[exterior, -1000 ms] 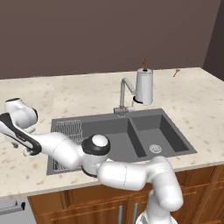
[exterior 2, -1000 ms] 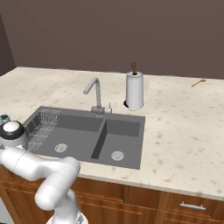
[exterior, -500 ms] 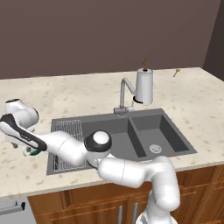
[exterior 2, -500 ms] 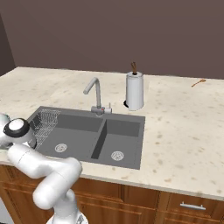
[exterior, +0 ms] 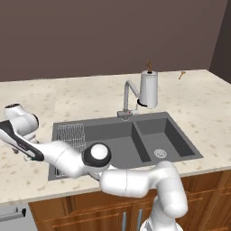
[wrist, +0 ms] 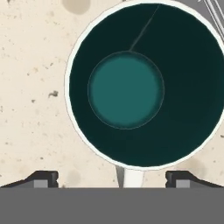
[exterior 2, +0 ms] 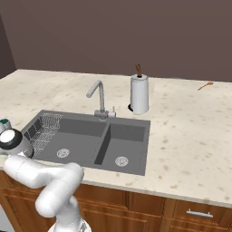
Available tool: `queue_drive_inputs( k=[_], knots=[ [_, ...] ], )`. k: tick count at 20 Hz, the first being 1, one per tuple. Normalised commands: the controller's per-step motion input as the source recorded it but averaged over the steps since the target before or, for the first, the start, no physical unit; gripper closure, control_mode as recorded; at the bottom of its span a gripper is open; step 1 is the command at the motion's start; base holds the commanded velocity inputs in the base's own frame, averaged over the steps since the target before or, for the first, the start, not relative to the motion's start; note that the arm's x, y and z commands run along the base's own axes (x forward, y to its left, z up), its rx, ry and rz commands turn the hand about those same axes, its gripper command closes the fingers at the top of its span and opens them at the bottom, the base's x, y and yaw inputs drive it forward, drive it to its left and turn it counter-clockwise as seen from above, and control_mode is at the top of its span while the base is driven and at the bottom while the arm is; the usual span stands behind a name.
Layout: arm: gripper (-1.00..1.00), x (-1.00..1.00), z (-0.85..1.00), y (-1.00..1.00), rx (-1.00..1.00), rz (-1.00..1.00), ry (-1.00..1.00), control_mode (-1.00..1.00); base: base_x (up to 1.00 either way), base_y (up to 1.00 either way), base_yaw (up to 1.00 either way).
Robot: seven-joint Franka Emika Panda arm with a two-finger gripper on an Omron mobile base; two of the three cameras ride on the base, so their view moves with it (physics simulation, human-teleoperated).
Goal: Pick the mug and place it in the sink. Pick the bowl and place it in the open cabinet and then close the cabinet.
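Paper towel roll [exterior: 149, 89] and chrome tap [exterior: 129, 97] are standing at the far edge of the sink [exterior: 135, 140], with a wire rack [exterior: 71, 136] sitting in its left basin. Nothing's blocking the mug [wrist: 142, 83], which is sitting upright on the bench [wrist: 30, 100] just left of the sink, directly under the gripper [wrist: 111, 178]. Its white handle is pointing between the wide-open fingertips [wrist: 41, 178]. The arm is stretching low and far left, hand pointing straight down.

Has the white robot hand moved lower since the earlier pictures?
Yes. In the left base view the hand sank toward the counter, left of the dark grey sink.
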Motion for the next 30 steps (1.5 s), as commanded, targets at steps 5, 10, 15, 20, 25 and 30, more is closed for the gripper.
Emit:
queue_drive_inputs(
  k=[5,10,15,20,25,30],
  knots=[
    [1.0,0.0,-0.13,0.0,0.0,0.0,-0.05,-1.0,0.0,0.0,0.0],
    [1.0,-0.01,-0.02,0.0,0.0,0.0,-0.05,-1.0,0.0,0.0,0.0],
    [1.0,-0.16,0.03,-0.43,0.0,0.0,0.01,-1.0,0.0,0.0,0.0],
    [1.0,-0.16,0.02,-0.81,-0.06,0.0,-0.04,-1.0,0.0,0.0,0.0],
    [1.0,-0.16,0.23,-0.67,-0.12,-0.02,-0.19,-1.0,0.0,0.0,0.0],
    [1.0,-0.03,0.32,-0.75,0.02,-0.02,-0.02,-1.0,0.0,0.0,0.0]
  ],
)
